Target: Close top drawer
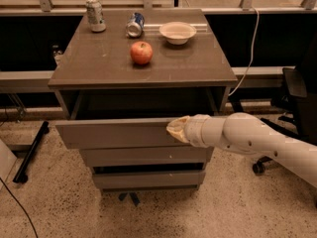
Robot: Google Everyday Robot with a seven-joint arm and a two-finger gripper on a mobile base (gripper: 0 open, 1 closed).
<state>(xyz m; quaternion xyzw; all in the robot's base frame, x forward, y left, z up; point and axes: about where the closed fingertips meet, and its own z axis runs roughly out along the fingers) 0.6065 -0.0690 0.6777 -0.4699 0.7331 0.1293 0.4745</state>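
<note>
Speckled floor [59,202] is nearest, with a black bar [30,151] lying on it at the left. Two lower drawers [143,156] sit under the open one, with a dark gap between them.

White arm [247,138] comes in low from the right, roughly level. The hand [177,129] at its tip is against the front panel of the top drawer [114,133], right of the panel's middle and near its upper edge. It looks like contact. Can't tell how far open the hand is, but it grips nothing.

Top drawer is part way out. Its front panel stands forward of the cabinet face, and a dark open cavity shows behind it, right under the counter [99,66]. The panel spans the full cabinet width.

On the counter:
- Apple [141,52] is about mid-surface.
- Bowl [177,32] is behind it, right rear.
- Tipped can [134,25] lies on its side just left of the bowl.
- Upright can [95,15] stands at the rear left corner, well apart from the rest.

Further back, a cable [253,48] hangs down right of the counter. A dark chair [297,90] is at the far right edge.
</note>
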